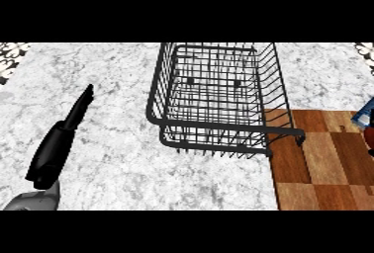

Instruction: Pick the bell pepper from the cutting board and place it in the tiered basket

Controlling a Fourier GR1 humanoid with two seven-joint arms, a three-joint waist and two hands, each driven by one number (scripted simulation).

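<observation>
A black wire tiered basket point(219, 84) stands in the middle of the marble counter, and I see nothing inside it. Its near right corner overlaps the wooden cutting board point(321, 163), which lies at the lower right. Part of a red bell pepper shows at the right edge, over the board. My left hand point(55, 148) is at the lower left, seen edge-on with fingers point(80, 106) straight and pointing away from me. It is open, holds nothing, and stays well left of the basket. Of my right hand, only bits of the black fingers show, at the right edge by the pepper.
A blue and white thing point(364, 116) is cut off by the right edge above the board; I cannot tell what it is. Patterned tiles point(11, 52) show at the far left corner. Marble counter point(116, 163) lies between my left hand and the basket.
</observation>
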